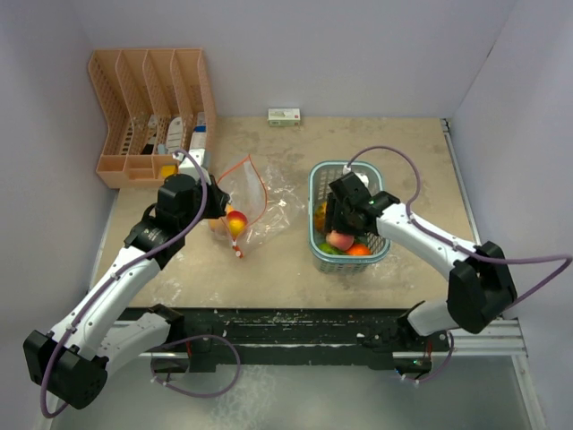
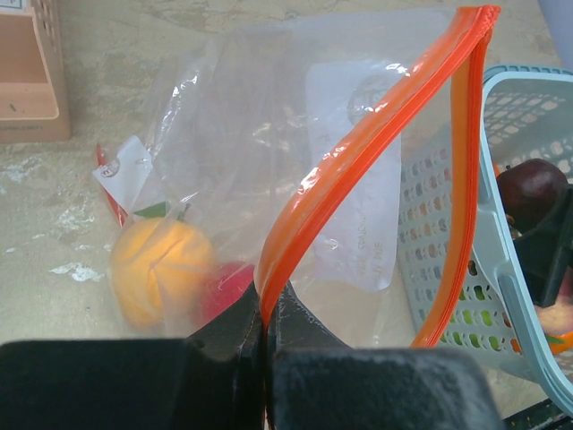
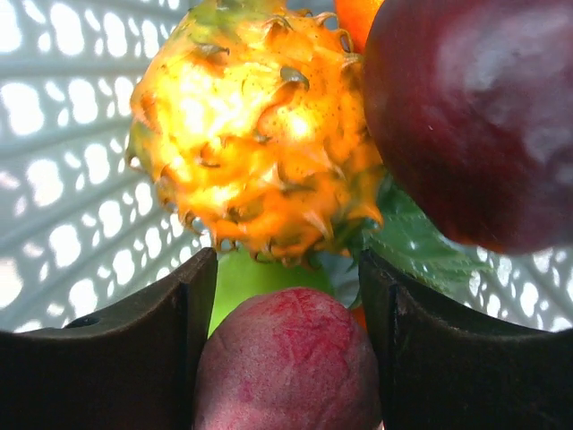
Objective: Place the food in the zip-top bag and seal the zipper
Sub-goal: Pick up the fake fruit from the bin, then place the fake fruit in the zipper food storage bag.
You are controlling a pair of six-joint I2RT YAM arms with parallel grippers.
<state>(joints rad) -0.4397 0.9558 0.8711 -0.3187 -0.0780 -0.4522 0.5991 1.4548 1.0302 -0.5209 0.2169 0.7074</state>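
From my station much is hidden. The left gripper (image 2: 267,333) fills the bottom of its wrist view as a dark mass, and the film of the zip-top bag (image 2: 242,116) blurs whatever lies inside. The right wrist view sits so close that the basket (image 3: 63,134) wall is white glare and every fruit is cut off by the frame. I count one bag, one teal mesh basket and one peach-coloured organizer (image 1: 152,103) at the far left of the table (image 1: 403,143). Inside the bag are two rounded shapes touching, a yellow-orange peach (image 2: 157,269) and a pink-red patch beside it; I cannot tell whether that is one fruit or two. In the basket I count five pieces: one pineapple (image 3: 255,143), one dark purple piece (image 3: 483,116), one pink peach (image 3: 286,367), an orange sliver at the top edge, and something green under the pineapple. The left gripper is closed, pinching the zipper (image 2: 358,170) at the left side of the bag's mouth, which stands open in a loop toward the basket. The bag lies on the table just beside the basket. The right gripper (image 3: 286,264) is down in the basket with its fingers spread; the pink peach is lodged between them and meets both inner faces, so I read it as gripped.
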